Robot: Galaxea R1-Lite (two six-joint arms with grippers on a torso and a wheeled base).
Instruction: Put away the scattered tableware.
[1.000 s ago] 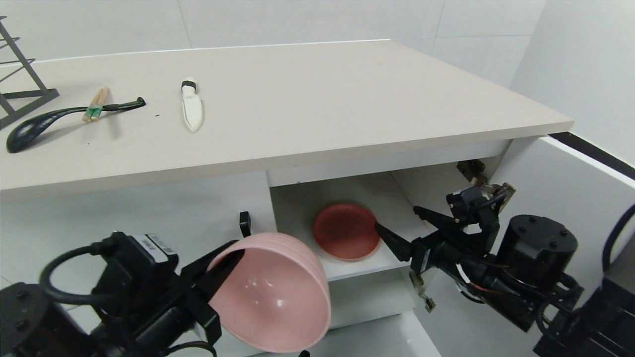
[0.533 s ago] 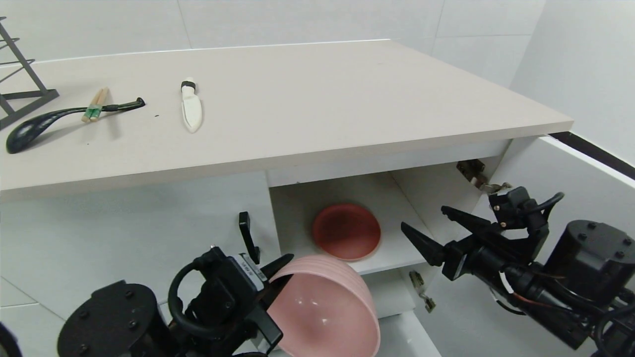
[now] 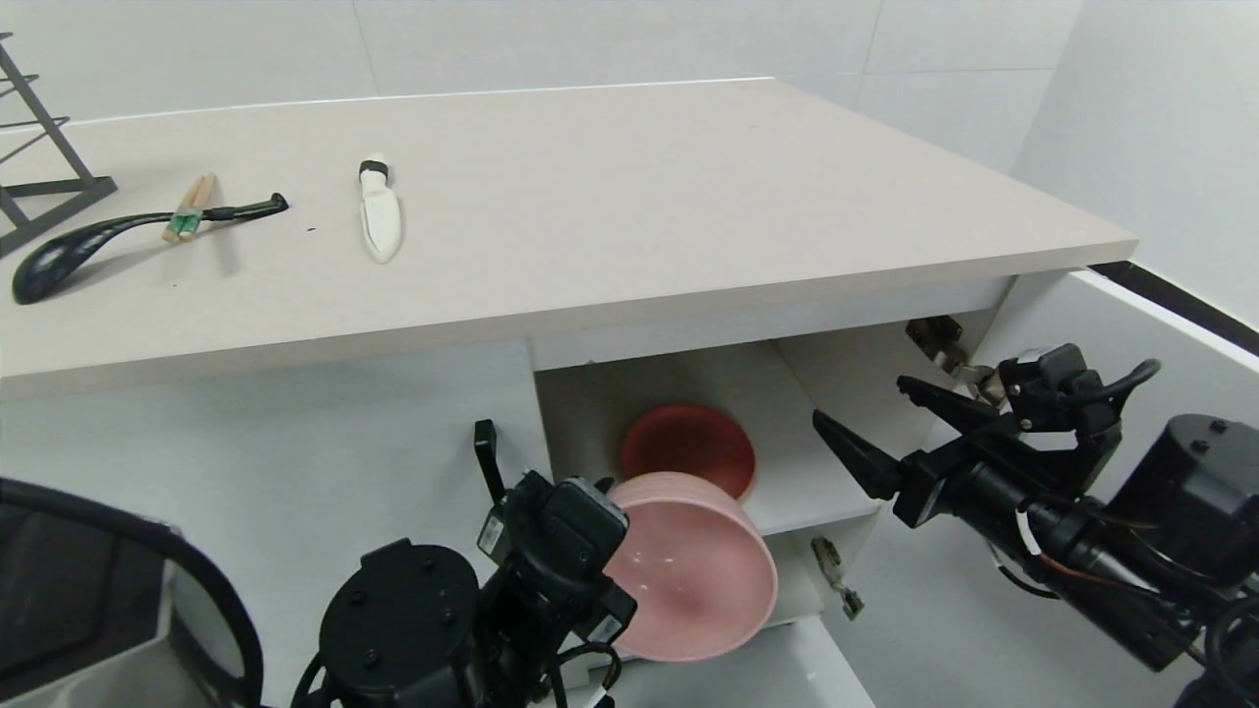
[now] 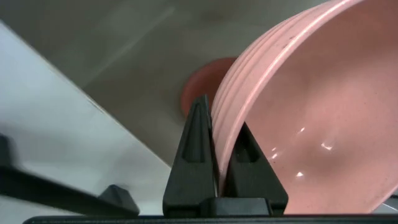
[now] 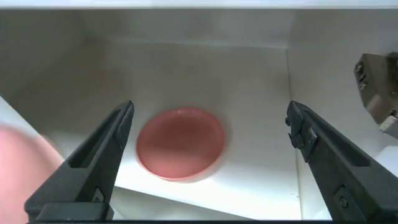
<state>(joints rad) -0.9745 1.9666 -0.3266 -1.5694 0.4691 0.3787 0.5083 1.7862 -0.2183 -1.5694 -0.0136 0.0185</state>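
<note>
My left gripper (image 4: 221, 140) is shut on the rim of a ribbed pink bowl (image 3: 698, 570), one finger inside and one outside. The bowl hangs tilted just in front of the open cabinet, at the shelf's front edge. On the shelf (image 3: 816, 482) behind it lies a red plate (image 3: 689, 442), which the right wrist view shows as the red plate (image 5: 180, 142). My right gripper (image 3: 858, 398) stands open to the right of the plate, in front of the cabinet opening, with nothing between its fingers. On the countertop lie a black ladle (image 3: 98, 236), chopsticks (image 3: 190, 206) and a white knife (image 3: 379, 211).
The cabinet door (image 3: 1111, 324) stands open at the right, with its hinge (image 3: 934, 339) beside my right arm. A closed door with a black handle (image 3: 484, 447) is left of the opening. A dark wire rack (image 3: 39, 147) stands at the counter's far left.
The left arm has carried the pink bowl rightward and down to the cabinet opening. The right gripper has drawn back to the right, away from the red plate, still open.
</note>
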